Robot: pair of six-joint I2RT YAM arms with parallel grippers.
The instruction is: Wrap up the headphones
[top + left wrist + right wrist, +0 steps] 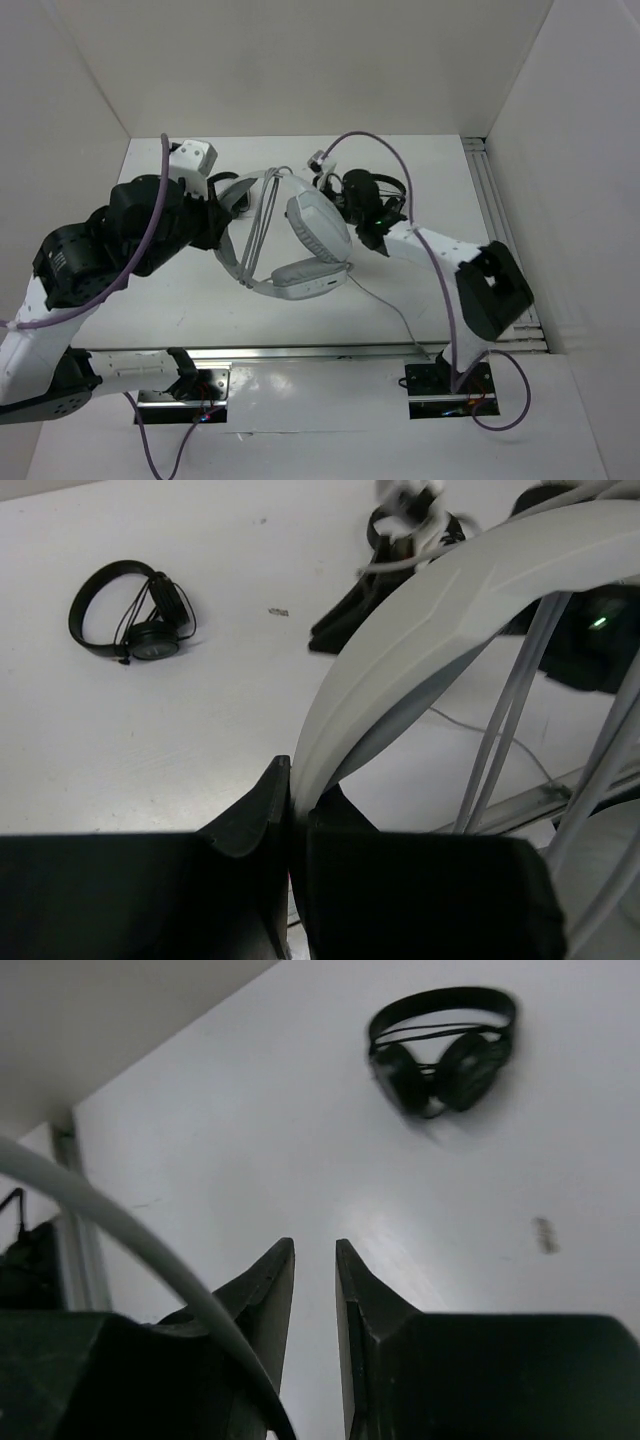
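The white headphones (318, 236) hang above the table, several turns of thin grey cable (258, 232) lying across the band. My left gripper (222, 228) is shut on the band's left side; in the left wrist view the jaws (297, 780) pinch the white band (420, 610), with cable strands (510, 710) to the right. My right gripper (338, 200) is beneath the upper earcup. In the right wrist view it (315, 1255) stands slightly open with nothing between the fingers. A grey cable (130, 1230) crosses outside its left finger. Loose cable (395, 312) trails toward the near rail.
A small black headphone set (382, 186) lies under the right wrist. Another black set (130, 610) lies on the table in the left wrist view. White walls enclose the table; a metal rail (320, 352) runs along the near edge.
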